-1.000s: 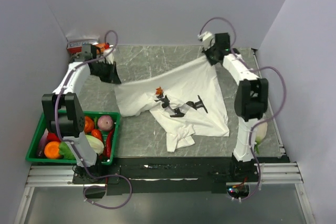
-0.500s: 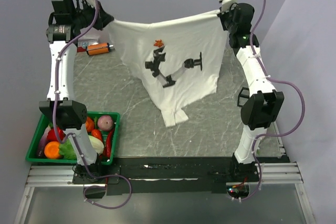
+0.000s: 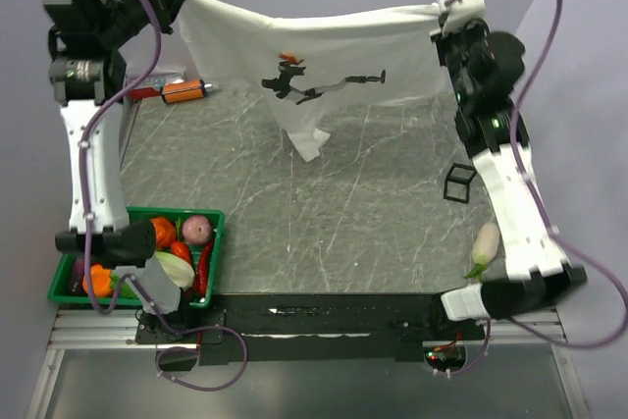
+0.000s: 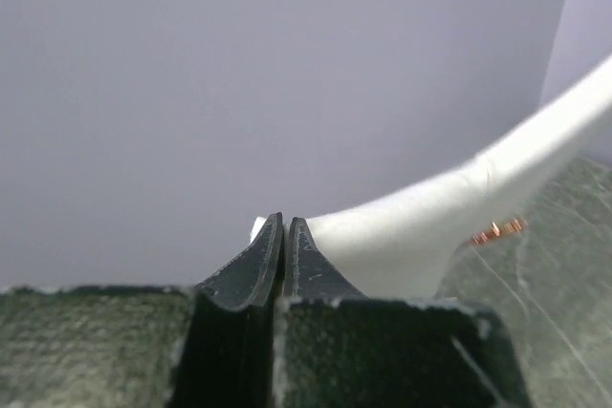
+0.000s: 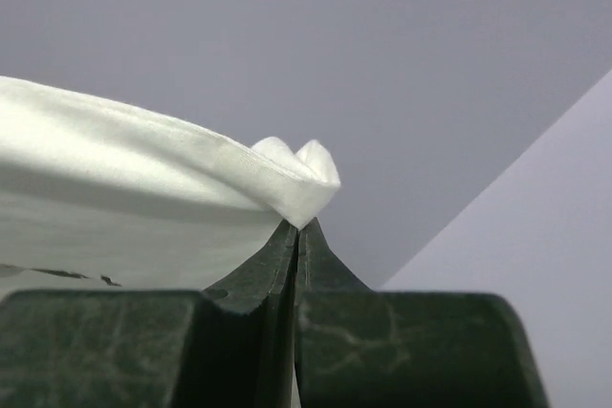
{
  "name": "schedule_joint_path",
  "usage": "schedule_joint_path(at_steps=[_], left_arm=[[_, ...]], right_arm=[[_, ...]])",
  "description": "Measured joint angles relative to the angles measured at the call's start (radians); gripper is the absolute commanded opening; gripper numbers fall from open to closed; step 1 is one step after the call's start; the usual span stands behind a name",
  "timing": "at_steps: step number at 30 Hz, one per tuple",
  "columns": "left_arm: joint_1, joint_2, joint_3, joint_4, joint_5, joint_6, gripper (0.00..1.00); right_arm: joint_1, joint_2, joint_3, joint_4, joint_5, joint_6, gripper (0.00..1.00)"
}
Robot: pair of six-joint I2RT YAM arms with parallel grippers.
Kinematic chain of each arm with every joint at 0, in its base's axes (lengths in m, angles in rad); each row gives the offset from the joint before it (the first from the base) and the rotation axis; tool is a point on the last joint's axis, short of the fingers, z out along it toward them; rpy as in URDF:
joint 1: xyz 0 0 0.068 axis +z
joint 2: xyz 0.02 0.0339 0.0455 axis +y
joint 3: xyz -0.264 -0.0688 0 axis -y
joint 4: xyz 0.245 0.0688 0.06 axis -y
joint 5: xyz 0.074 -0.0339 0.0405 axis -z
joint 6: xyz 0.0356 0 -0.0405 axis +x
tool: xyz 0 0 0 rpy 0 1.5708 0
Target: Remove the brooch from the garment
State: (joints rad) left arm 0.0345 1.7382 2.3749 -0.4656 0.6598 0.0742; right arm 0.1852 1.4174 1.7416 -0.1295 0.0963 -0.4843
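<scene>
Left pincer: stood closed to a thin slit, nipped a top corner of the garment, held high at the back left of the table.
Right pincer: likewise pressed all but together, gripped a bunched fold of the opposite top corner, raised at the back right.
Garment: hung stretched as a taut sheet between the two pincers, printed front turned toward the top camera, lower end drooped toward the table; could not tell whether it touched.
Brooch: sat on the cloth at the upper left of the black print, near the middle of the span, well apart from both pincers.
Done: garment lifted and spread, brooch exposed and easy to see.
Left: brooch not yet detached; judged that one pincer would have to let go of its corner to reach it, with the cloth likely to sag and swing once released.
Beyond: orange bottle lay under the left corner; green basket of vegetables stood at the near left; small black cube frame and a pale vegetable lay on the right.
</scene>
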Motion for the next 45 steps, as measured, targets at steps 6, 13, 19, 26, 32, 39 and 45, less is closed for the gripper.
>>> schedule_joint_path(at_steps=[6, 13, 19, 26, 32, 39, 45], left_arm=[[-0.002, -0.175, 0.001, 0.029, -0.019, 0.072, 0.01], [-0.003, -0.329, 0.036, 0.061, 0.017, 0.035, 0.01], [-0.004, -0.443, -0.062, 0.112, 0.073, -0.071, 0.01], [-0.008, -0.486, -0.347, 0.119, 0.105, -0.035, 0.01], [-0.069, -0.403, -0.753, 0.095, 0.075, 0.064, 0.01], [-0.110, -0.088, -0.957, 0.044, -0.007, 0.178, 0.01], [-0.110, 0.217, -0.737, -0.037, -0.074, 0.254, 0.01]], right_arm=[[0.124, -0.286, -0.144, 0.015, 0.042, -0.060, 0.00], [0.136, -0.473, -0.156, -0.090, 0.049, -0.056, 0.00], [0.136, -0.578, -0.172, -0.174, 0.023, -0.051, 0.00], [0.135, -0.655, -0.435, -0.174, 0.010, -0.028, 0.00], [0.135, -0.602, -0.686, -0.182, 0.055, 0.037, 0.00], [0.130, -0.339, -0.852, -0.073, 0.097, 0.072, 0.00], [0.101, 0.075, -0.741, 0.029, 0.145, 0.066, 0.00]])
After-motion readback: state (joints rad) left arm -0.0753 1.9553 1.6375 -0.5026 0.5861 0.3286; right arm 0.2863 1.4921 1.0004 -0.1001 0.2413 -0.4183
